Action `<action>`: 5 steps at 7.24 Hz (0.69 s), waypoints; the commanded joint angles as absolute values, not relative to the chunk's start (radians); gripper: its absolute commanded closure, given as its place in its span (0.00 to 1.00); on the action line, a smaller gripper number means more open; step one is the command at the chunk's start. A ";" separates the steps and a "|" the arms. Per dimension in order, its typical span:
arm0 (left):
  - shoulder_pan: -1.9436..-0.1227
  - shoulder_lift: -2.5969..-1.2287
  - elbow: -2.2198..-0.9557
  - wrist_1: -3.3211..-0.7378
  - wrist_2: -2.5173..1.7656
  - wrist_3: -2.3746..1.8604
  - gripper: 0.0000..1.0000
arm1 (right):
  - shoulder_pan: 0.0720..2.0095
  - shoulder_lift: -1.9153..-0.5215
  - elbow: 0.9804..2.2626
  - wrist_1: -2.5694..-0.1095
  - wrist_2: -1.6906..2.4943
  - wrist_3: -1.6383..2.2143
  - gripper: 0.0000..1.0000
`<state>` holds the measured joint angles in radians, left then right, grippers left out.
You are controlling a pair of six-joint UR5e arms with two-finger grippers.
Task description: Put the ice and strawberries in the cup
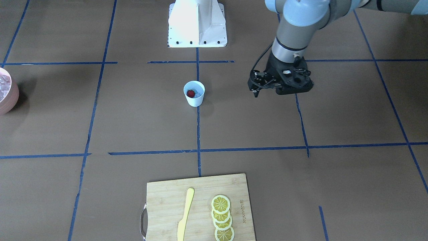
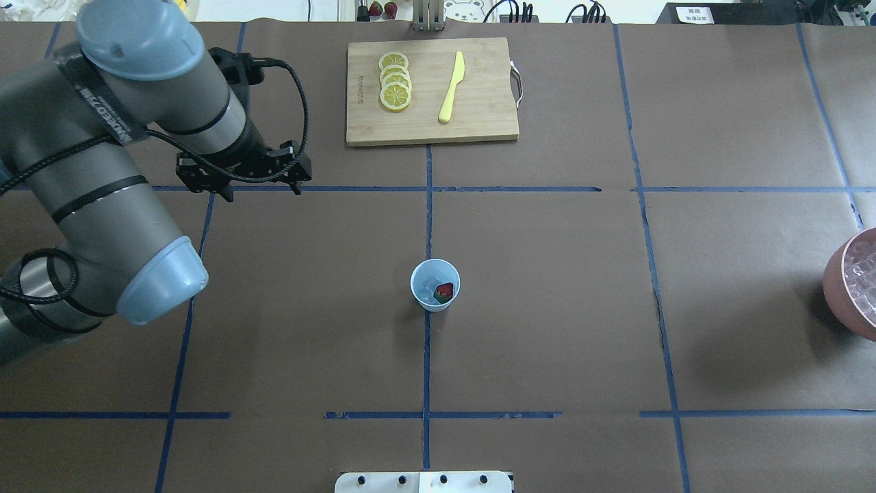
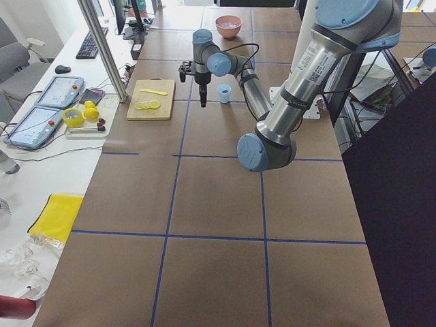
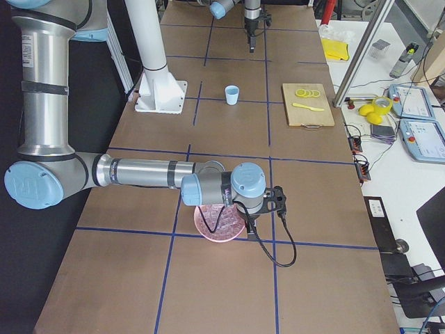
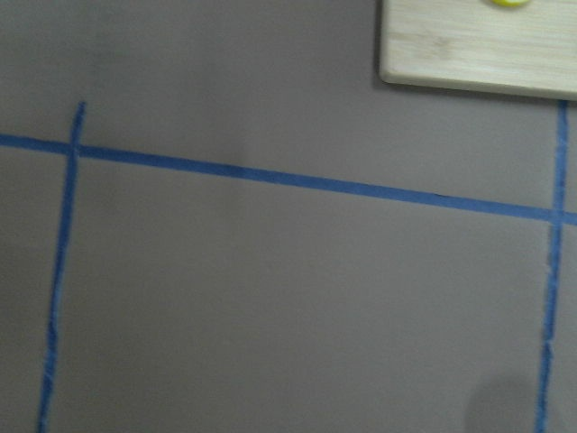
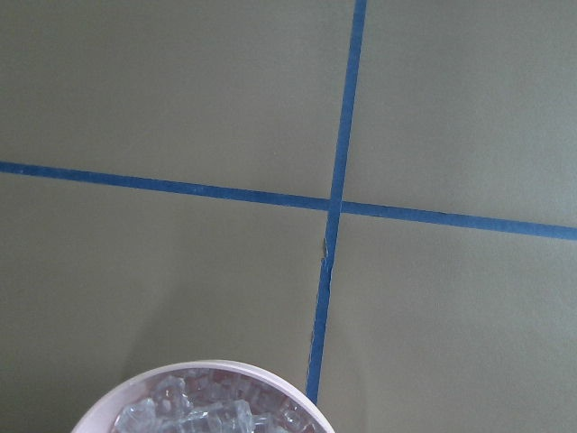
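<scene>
The cup (image 2: 435, 285) holds ice (image 2: 429, 287) and strawberry (image 2: 445, 292); left gripper (image 2: 240, 179) fingers seem spread apart, empty; right fingers' state unclear. Retreat clear of the cup.

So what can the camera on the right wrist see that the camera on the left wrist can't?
Only the right wrist view shows the pink bowl with ice piled inside it. Only the left wrist view shows a corner of the wooden cutting board with a bit of yellow lemon slice at the top edge. Both show the brown table with crossing blue tape lines, and neither shows the cup or any gripper fingers.
</scene>
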<state>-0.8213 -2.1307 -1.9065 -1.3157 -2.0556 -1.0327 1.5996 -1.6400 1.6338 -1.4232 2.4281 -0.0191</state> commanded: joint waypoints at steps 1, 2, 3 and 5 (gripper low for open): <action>-0.973 -2.068 -1.916 -1.216 -2.115 -0.753 0.00 | 1.601 -1.631 1.638 -1.414 2.430 0.093 0.00; -1.024 -2.051 -1.911 -1.162 -2.120 -0.629 0.00 | 1.601 -1.632 1.643 -1.408 2.419 0.112 0.00; -1.082 -2.011 -1.911 -1.155 -2.126 -0.532 0.00 | 1.601 -1.632 1.657 -1.407 2.416 0.112 0.00; -1.231 -1.938 -1.864 -1.157 -2.241 -0.288 0.00 | 1.601 -1.643 1.643 -1.405 2.418 0.109 0.00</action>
<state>-1.1384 -1.9850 -1.8968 -1.1603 -2.1751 -0.4513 1.6015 -1.6372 1.6455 -1.4068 2.4173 0.1087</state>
